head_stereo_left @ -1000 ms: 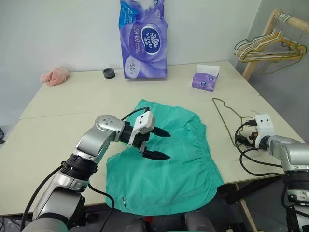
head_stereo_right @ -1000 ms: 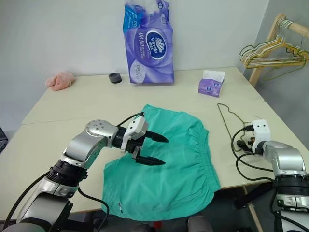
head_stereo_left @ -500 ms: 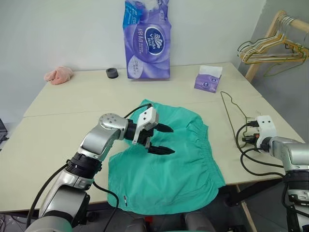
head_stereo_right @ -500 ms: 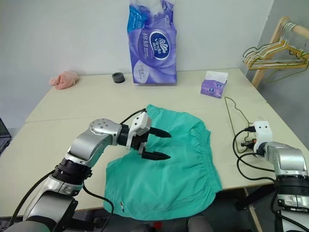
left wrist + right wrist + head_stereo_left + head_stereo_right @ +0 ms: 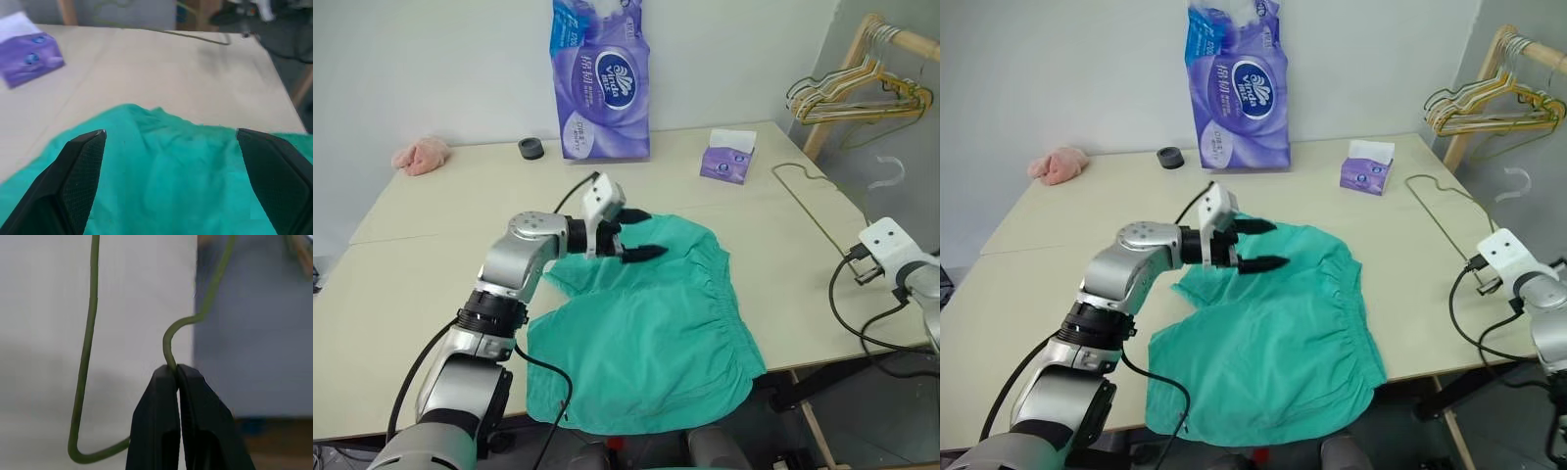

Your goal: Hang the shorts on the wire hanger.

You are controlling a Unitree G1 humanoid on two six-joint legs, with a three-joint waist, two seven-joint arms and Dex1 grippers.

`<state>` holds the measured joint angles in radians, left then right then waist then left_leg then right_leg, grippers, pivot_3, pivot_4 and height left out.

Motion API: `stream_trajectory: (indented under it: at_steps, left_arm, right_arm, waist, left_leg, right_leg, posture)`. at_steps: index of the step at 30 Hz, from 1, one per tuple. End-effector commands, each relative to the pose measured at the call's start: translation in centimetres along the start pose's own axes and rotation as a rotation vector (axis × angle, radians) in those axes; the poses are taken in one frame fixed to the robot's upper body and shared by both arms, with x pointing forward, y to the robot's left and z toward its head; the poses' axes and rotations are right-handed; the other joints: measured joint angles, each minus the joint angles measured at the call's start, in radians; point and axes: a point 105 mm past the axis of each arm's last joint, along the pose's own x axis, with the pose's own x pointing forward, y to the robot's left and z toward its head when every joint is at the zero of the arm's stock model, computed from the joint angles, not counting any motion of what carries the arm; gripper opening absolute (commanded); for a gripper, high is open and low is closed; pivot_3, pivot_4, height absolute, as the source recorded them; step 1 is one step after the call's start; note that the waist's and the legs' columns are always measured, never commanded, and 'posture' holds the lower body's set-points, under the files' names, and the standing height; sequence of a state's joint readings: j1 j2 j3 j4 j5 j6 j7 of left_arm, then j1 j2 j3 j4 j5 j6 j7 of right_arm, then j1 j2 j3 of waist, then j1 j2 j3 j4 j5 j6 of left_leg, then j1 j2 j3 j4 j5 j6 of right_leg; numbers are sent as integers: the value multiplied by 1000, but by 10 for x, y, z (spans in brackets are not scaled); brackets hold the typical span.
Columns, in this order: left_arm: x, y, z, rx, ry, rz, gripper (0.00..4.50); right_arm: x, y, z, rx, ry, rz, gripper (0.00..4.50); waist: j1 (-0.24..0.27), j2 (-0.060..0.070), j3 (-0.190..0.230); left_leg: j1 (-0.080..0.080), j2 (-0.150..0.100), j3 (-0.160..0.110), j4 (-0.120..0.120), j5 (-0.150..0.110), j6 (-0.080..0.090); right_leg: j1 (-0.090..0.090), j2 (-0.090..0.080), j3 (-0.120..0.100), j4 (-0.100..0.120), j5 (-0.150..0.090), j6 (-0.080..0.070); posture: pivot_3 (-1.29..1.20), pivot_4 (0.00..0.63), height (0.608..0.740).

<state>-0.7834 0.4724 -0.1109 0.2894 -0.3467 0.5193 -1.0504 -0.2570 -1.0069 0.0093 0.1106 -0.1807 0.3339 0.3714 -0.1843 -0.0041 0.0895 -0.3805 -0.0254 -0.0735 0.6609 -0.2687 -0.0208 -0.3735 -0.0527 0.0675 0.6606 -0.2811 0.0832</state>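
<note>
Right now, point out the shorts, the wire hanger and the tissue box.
shorts [image 5: 656, 323], left eye view, middle of the fabric
wire hanger [image 5: 813, 220], left eye view, long straight side
tissue box [image 5: 727, 164], left eye view, purple front

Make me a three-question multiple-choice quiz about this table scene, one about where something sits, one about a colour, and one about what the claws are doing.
1. Where is the tissue box?
A. Under the shorts
B. On the table, beyond the shorts
C. On the hanger rack

2. What colour are the shorts?
A. Teal-green
B. Pink
C. Purple

3. What is the right gripper doing?
A. Standing wide open
B. Pinching the shorts
C. Shut on the wire hanger

Answers:
1 B, the box stands on the table past the far edge of the shorts.
2 A, the cloth is teal-green all over.
3 C, its fingers are pressed together around the wire; the left gripper is the open one.
</note>
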Motion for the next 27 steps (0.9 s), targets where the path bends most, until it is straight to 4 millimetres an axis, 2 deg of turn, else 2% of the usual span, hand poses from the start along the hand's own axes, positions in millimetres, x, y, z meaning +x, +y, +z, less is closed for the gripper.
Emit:
stream_trajectory:
  at_steps: [1,3,4,8,11,19,22,27]
  left_arm:
    - [-15,22,28,-2,-99,82,4500]
    - [-27,48,38,6,-124,193,4500]
    - [-32,53,39,6,-117,202,4500]
    - [-41,46,28,-39,-26,46,4500]
    - [-49,41,16,-84,52,-46,4500]
    - [-51,29,-11,-63,216,-166,4500]
    - [-49,18,-18,-60,248,-232,4500]
    - [-48,20,-14,-62,223,-217,4500]
  right_arm:
    - [-13,-15,46,-230,-199,-61,36]
    - [-25,-15,75,-404,-326,-86,36]
    - [-29,-13,86,-464,-380,-92,36]
    - [-40,-1,116,-566,-538,-105,36]
    - [-48,16,139,-643,-671,-96,36]
    - [-57,34,164,-681,-814,-77,36]
    - [-57,36,171,-692,-839,-67,36]
    - [-51,43,165,-728,-812,-6,36]
  waist:
    - [-10,-1,1]
    - [-11,-2,3]
    - [-13,-2,3]
    - [-23,-3,4]
    - [-31,-4,5]
    - [-35,-8,7]
    - [-36,-8,7]
    - [-37,-9,8]
  left_leg:
    - [0,0,0,0,0,0]
    - [0,0,-1,0,0,0]
    - [-1,0,-1,0,0,0]
    - [0,0,-1,0,0,0]
    - [-1,-1,-1,0,0,0]
    - [-1,-1,-2,1,0,0]
    - [-1,-1,-2,1,0,0]
    - [-1,-1,-2,1,0,0]
  right_leg:
    - [0,0,0,0,0,0]
    - [0,0,0,0,0,0]
    - [0,-1,0,0,0,0]
    - [0,0,0,-1,0,0]
    - [0,-1,0,-1,1,-2]
    - [0,-1,-1,0,2,-3]
    - [0,-1,-1,1,2,-3]
    - [0,-1,-1,1,2,-3]
  posture:
    - [-243,77,740]
    - [-246,77,740]
    - [-249,76,740]
    - [-250,73,740]
    - [-250,71,740]
    - [-250,68,740]
    - [-254,70,740]
    - [-252,68,740]
